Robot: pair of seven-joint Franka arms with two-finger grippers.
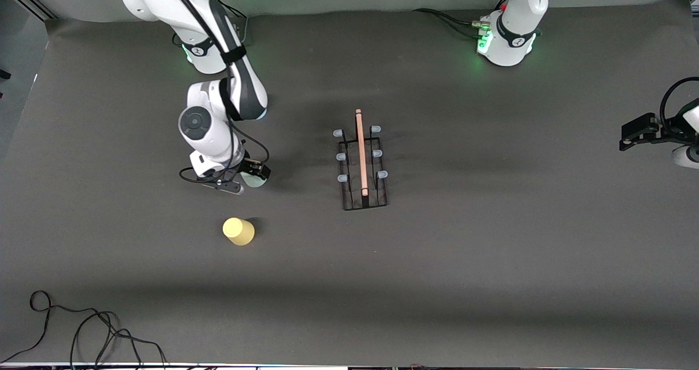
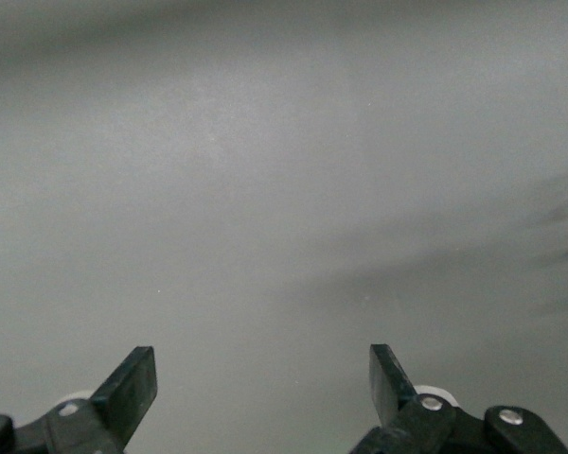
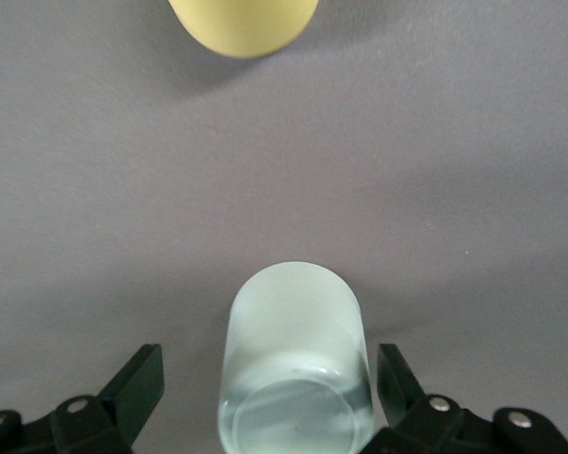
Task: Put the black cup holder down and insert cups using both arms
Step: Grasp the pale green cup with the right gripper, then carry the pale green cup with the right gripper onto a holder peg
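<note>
- Black cup holder [image 1: 362,165] stands mid-tabletop [image 1: 491,261], pegs bare.
- Right gripper [image 3: 270,402] low at pale grey-green cup [image 3: 296,364]; jaws spread, cup between them, untouched.
- Yellow cup [image 1: 238,231] sits nearer the front camera.
- Left gripper [image 2: 263,388] waits at its table end, jaws spread, empty.

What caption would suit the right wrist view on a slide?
Open right pincer straddling a pale grey-green cup on the grey table, yellow cup nearby.
</note>
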